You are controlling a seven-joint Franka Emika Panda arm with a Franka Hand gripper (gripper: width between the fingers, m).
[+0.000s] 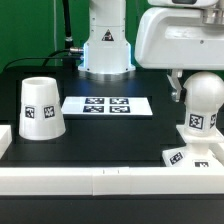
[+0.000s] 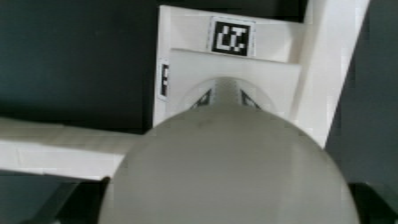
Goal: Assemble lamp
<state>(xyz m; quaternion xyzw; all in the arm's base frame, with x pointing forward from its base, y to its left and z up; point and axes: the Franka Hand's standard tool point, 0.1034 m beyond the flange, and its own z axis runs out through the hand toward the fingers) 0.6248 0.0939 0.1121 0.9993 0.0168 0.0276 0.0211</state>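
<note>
The white round-headed bulb point(image 1: 201, 104) stands upright on the flat square base point(image 1: 190, 157) at the exterior view's front right. My gripper point(image 1: 198, 88) reaches down over the bulb's head, with one finger point(image 1: 176, 86) against its side, and looks shut on it. In the wrist view the bulb point(image 2: 222, 150) fills the middle. Dark fingers show at both lower corners, close against it, and my gripper point(image 2: 217, 205) is around it. The base point(image 2: 199, 72) with its tag lies beyond the bulb. The tapered shade point(image 1: 41, 108) stands alone at the exterior view's left.
The marker board point(image 1: 106, 104) lies flat mid-table between shade and bulb. A white rail point(image 1: 100, 181) edges the table's front, right beside the base; rails also show in the wrist view point(image 2: 50, 150). The robot's base point(image 1: 105, 50) stands at the back.
</note>
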